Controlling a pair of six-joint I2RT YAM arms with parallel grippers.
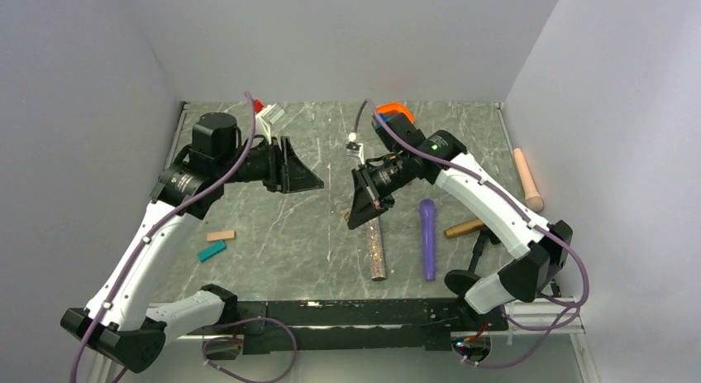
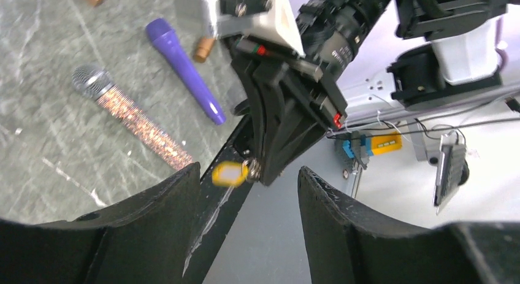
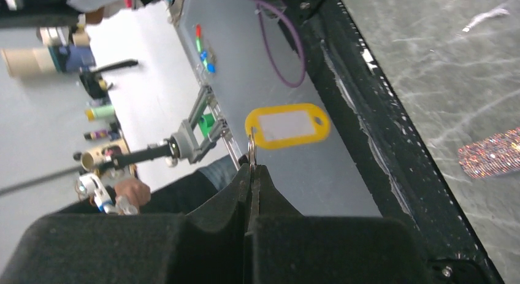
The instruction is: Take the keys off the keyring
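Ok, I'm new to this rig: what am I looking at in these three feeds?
Two robot arms are bolted at the table's near edge. The top picture looks down from behind them, with the left arm on the left and the right arm on the right. The other two pictures come from a camera on each wrist, looking along that arm's own fingers. On the table lie a glitter mic, a purple mic, a tan block and a teal block, among other things. The right end effector is shut on a metal ring that carries a yellow tag. The left end effector is open, faces it and holds nothing.
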